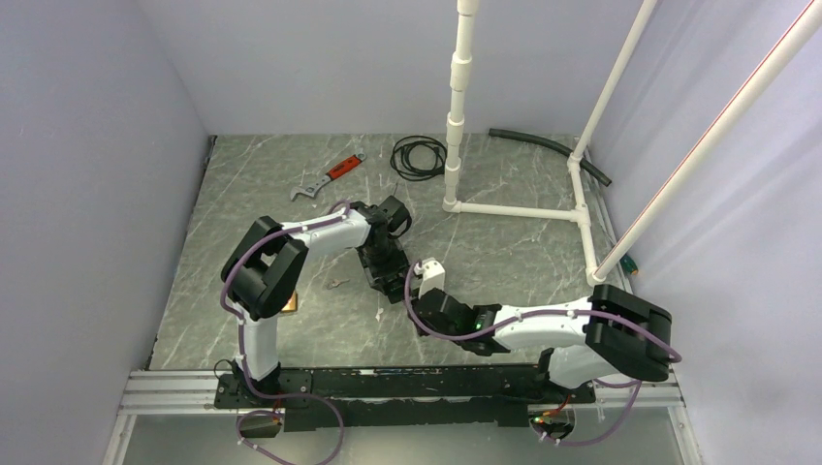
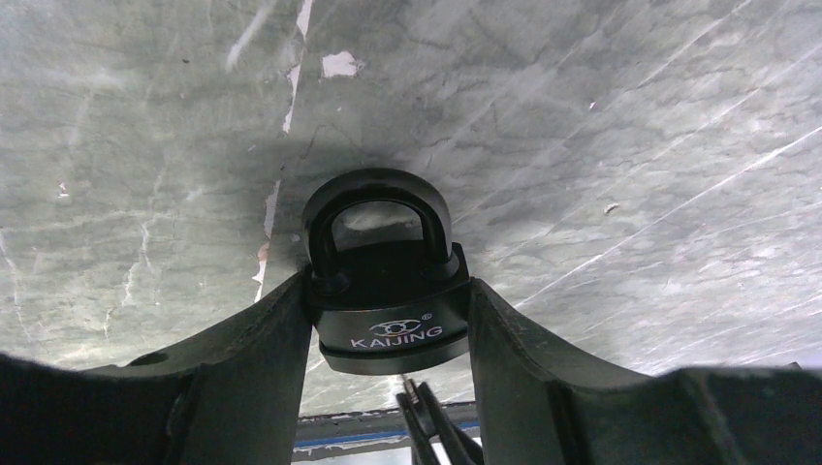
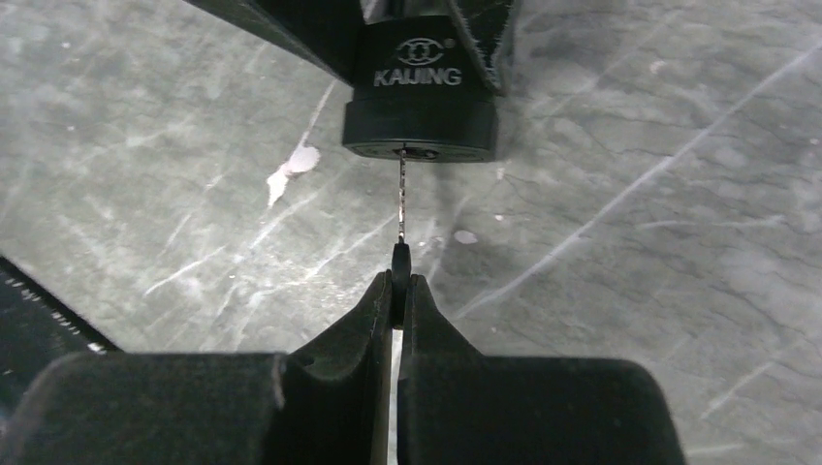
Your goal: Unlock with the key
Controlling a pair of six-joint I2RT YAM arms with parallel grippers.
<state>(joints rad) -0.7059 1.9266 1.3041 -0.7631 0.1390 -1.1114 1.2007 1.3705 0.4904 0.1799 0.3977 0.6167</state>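
A black round padlock marked KAIJING sits between the fingers of my left gripper, which is shut on its body; its shackle is closed. The padlock also shows in the right wrist view, keyhole end towards that camera. My right gripper is shut on the black head of a thin metal key, whose blade tip sits at or just inside the keyhole. In the top view both grippers meet at mid-table, left and right; the padlock and key are hidden there.
On the grey marble table lie a red-handled wrench, a coil of black cable, a black hose and a white pipe frame at the back. A small metal piece lies left of the grippers.
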